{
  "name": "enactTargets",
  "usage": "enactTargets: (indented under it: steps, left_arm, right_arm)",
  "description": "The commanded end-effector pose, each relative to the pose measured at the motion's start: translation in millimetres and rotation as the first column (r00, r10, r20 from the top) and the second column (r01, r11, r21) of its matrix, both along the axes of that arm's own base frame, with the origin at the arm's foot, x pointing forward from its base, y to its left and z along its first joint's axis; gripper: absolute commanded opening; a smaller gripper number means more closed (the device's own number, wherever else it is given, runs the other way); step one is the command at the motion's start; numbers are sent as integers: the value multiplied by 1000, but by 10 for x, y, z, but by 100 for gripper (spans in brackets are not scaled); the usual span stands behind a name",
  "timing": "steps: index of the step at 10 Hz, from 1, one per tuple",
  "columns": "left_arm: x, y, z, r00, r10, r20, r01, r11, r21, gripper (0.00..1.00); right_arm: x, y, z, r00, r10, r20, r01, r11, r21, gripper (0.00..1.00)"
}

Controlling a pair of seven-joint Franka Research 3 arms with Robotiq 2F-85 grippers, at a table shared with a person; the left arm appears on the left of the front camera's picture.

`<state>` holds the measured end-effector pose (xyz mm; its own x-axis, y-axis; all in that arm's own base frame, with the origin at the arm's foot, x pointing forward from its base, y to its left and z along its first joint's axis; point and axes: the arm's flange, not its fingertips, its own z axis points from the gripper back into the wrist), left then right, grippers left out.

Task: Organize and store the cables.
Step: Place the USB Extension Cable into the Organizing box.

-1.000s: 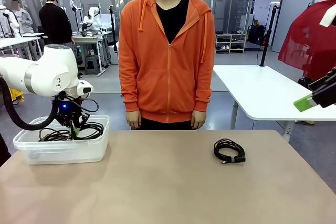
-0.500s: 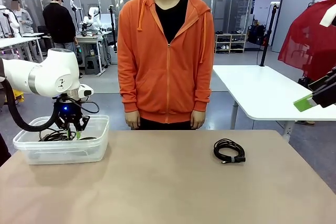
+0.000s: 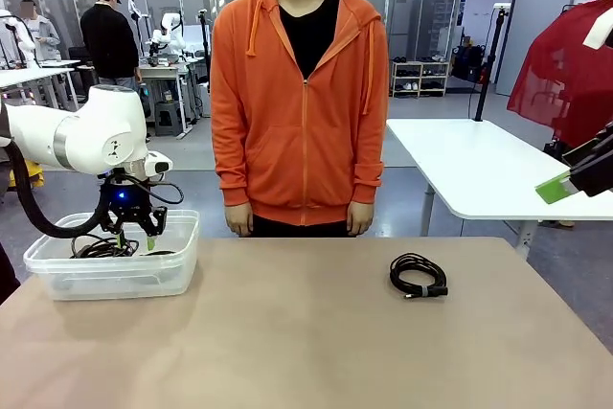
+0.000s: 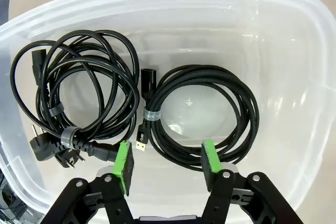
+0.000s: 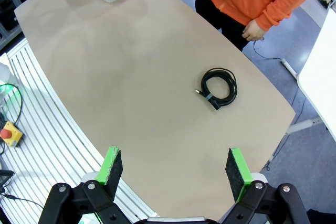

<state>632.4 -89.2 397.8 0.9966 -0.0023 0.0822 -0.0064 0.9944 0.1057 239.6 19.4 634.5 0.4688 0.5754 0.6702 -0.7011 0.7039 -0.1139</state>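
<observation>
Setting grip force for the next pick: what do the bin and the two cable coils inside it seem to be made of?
The bin looks like translucent glossy plastic: light glares on its floor and the table shows through its rim. The braided coil seems to have a matte woven sheath with a fine texture. The smooth coil is probably rubber or PVC jacketed, with a slight sheen and no weave.

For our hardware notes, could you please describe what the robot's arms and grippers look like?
The left arm is glossy white with rounded joints; a thick black hose loops from it, and a blue light glows at the wrist. The left gripper and right gripper are black, two-fingered, with green pads.
</observation>
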Motion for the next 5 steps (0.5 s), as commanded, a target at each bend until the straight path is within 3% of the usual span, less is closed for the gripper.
enactTargets:
  steps: [1,4,5]
  left_arm:
    - [0,40,66,1000,11,-19,-12,1000,-19,79]
    - [-38,110,113,999,15,-33,-18,995,-102,100]
    - [-59,119,134,999,5,-37,-10,992,-129,100]
  right_arm:
    - [-13,-19,-17,1000,-11,-10,11,1000,-10,100]
    - [-13,-19,-17,1000,-11,-10,11,1000,-10,100]
    - [-13,-19,-17,1000,-11,-10,11,1000,-10,100]
